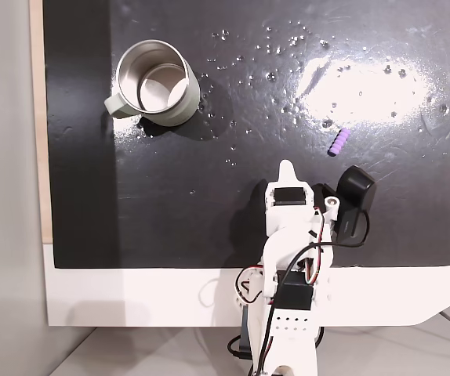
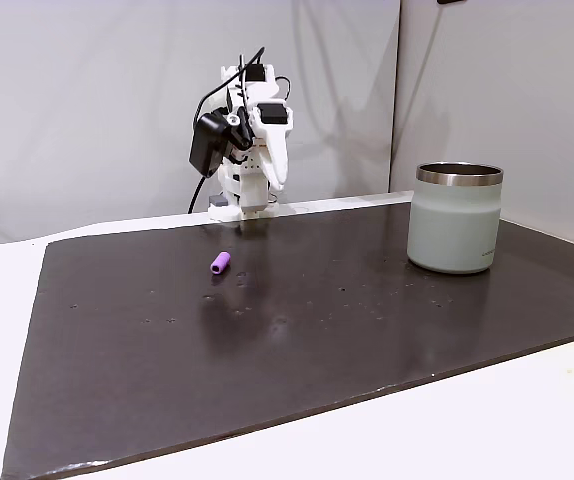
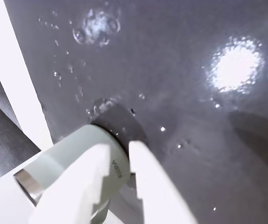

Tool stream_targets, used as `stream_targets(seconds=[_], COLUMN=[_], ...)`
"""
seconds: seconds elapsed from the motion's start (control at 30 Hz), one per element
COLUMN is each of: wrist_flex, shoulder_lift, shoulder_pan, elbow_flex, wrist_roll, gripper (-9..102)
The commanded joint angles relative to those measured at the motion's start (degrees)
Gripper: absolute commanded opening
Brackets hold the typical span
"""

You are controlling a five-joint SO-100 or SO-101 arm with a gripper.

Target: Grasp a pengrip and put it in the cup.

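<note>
Your work surface is a dark, glossy mat (image 1: 209,180) laid on a white table (image 1: 131,298), with plain pale walls behind it and a bright glare patch on the mat in the fixed view from above.

You have the pengrip (image 1: 337,142) lying on its side on bare mat, right of centre in the view from above, at the lower edge of the glare. Its long axis runs diagonally there, upper end leaning right, lower end left. In the low fixed view the pengrip (image 2: 221,263) lies just in front of the arm's base, touching nothing.

Your cup (image 1: 156,82) stands upright near the mat's upper left corner in the view from above, mouth open and empty, its small handle pointing left toward the mat's edge. It is well apart from the pengrip, with open mat between them.

Your arm is folded back over its base at the mat's near edge. The gripper (image 3: 120,150) hangs above the mat, its white fingers close together with a narrow gap at the tips and nothing between them. In the wrist view the cup (image 3: 59,161) appears behind the fingers.
</note>
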Motion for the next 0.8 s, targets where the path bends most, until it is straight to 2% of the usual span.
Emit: stream_targets(seconds=[0.0, 0.17, 0.4, 0.5, 0.77], wrist_flex=[2.5, 8.8, 18.6, 23.2, 29.3], shoulder_lift=[-10.7, -29.3, -45.6, -52.0, -64.5], shoulder_pan=[0.5, 1.0, 3.9, 5.5, 12.4], elbow_flex=[-12.8, -29.0, -46.8, -53.4, -64.4], wrist_roll=[-0.5, -0.5, -5.4, -9.4, -21.4], gripper=[0, 1, 3, 4, 6])
